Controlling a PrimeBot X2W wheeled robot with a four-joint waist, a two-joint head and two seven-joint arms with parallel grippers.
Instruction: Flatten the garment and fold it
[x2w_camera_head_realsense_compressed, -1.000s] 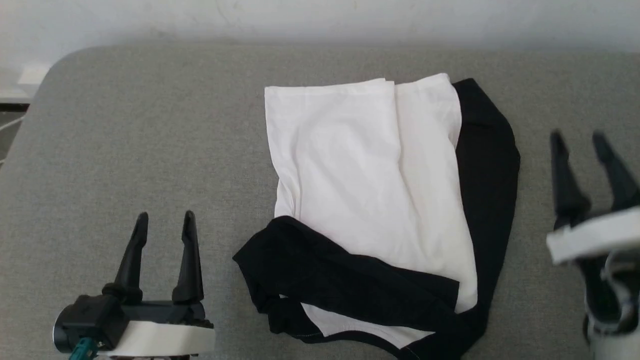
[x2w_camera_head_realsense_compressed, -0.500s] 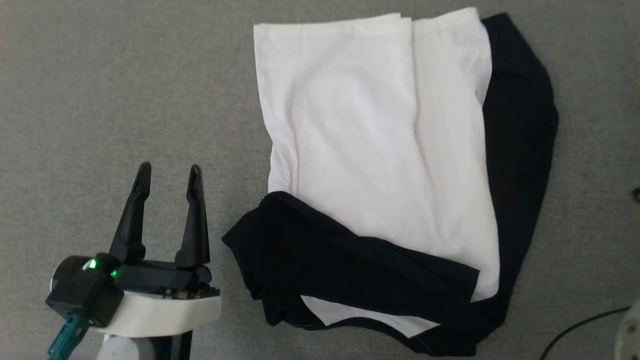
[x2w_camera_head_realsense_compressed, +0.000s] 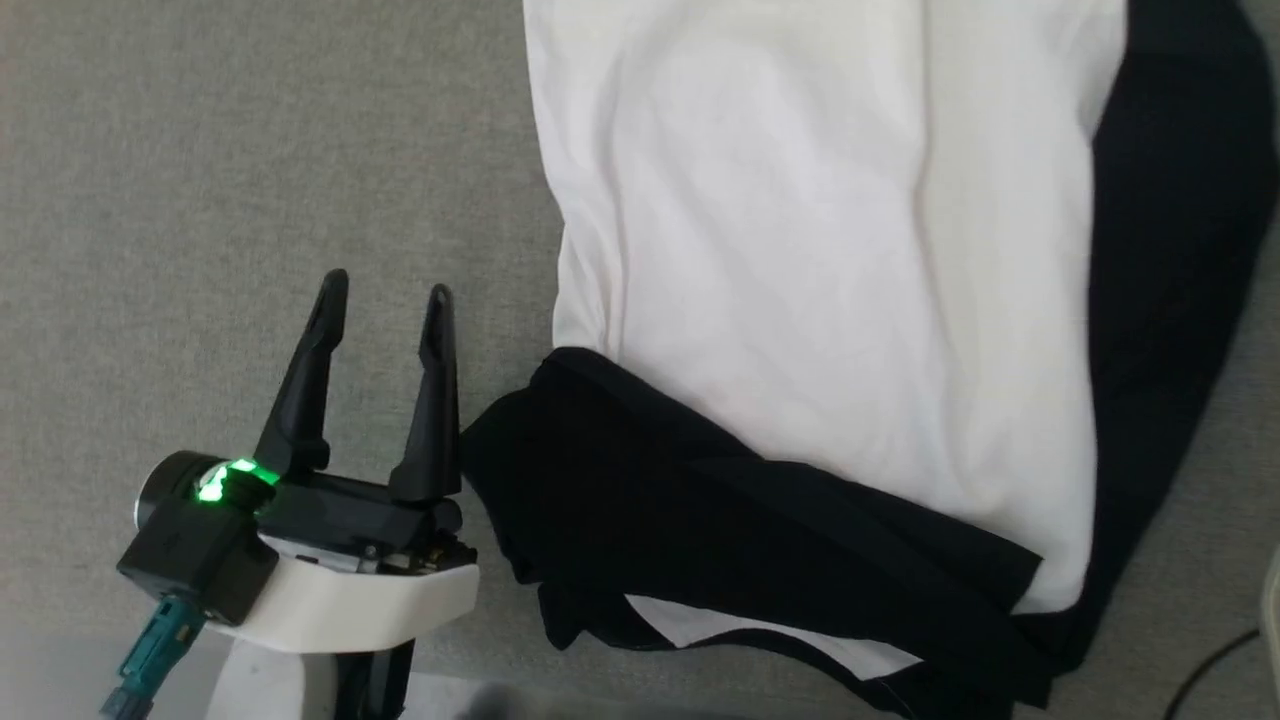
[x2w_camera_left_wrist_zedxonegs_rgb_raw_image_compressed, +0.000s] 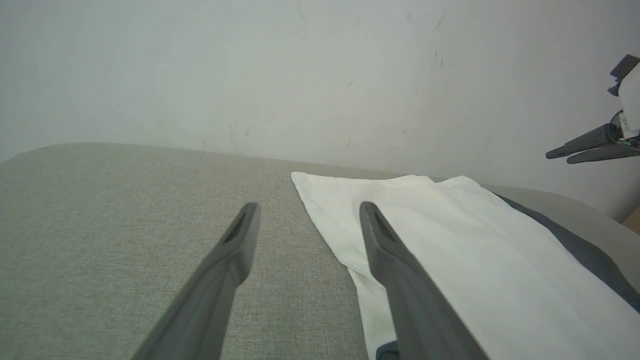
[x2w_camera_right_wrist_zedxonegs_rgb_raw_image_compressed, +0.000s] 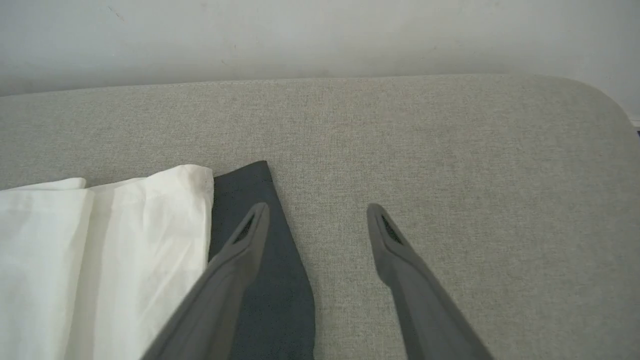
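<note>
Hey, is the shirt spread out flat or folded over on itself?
Folded over. The shirt lies in layers on the grey surface, one black sleeve draped across its white body.

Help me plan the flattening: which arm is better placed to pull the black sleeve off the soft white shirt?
Likely left: the open left gripper sits beside that sleeve; the right gripper is near the far end.

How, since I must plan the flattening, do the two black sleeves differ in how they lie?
The near sleeve crosses diagonally over the white body; the right-side sleeve runs alongside it. The near sleeve is bunched and creased; the right-side sleeve lies smooth on the grey surface. Both are black.
</note>
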